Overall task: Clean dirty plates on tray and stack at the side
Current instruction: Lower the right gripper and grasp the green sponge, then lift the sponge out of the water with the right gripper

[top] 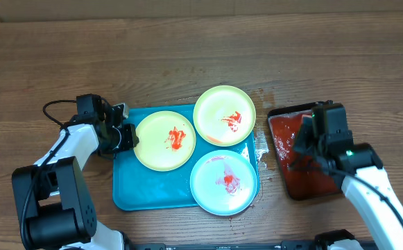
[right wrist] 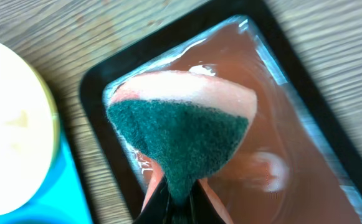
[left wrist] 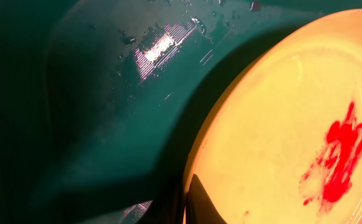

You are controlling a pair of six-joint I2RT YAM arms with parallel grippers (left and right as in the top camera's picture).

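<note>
The right gripper (right wrist: 171,208) pinches a green-faced sponge (right wrist: 181,137) over the black tray (right wrist: 96,93), to the right of the turquoise tray (top: 135,194). The left gripper (top: 126,136) sits at the left rim of the yellow-green plate (top: 164,141); I cannot tell whether it grips. All three plates on the turquoise tray carry red smears, so wiping seems about to start, and the sponge next needs carrying left onto a plate.

This is a robot-lab workbench staged as a dishwashing trial. Two black-and-white robot arms, the left arm (top: 62,149) and the right arm (top: 378,191), work from the near edge of a brown wood-grain table (top: 187,48), and a loose black cable (top: 55,105) loops from the left one. The props are simple: three small plastic plates (top: 152,149) smeared with red sauce on a turquoise tray (top: 146,193), and a shallow black tray (top: 281,110) of red liquid with a green-faced sponge (right wrist: 181,137) over it.
</note>
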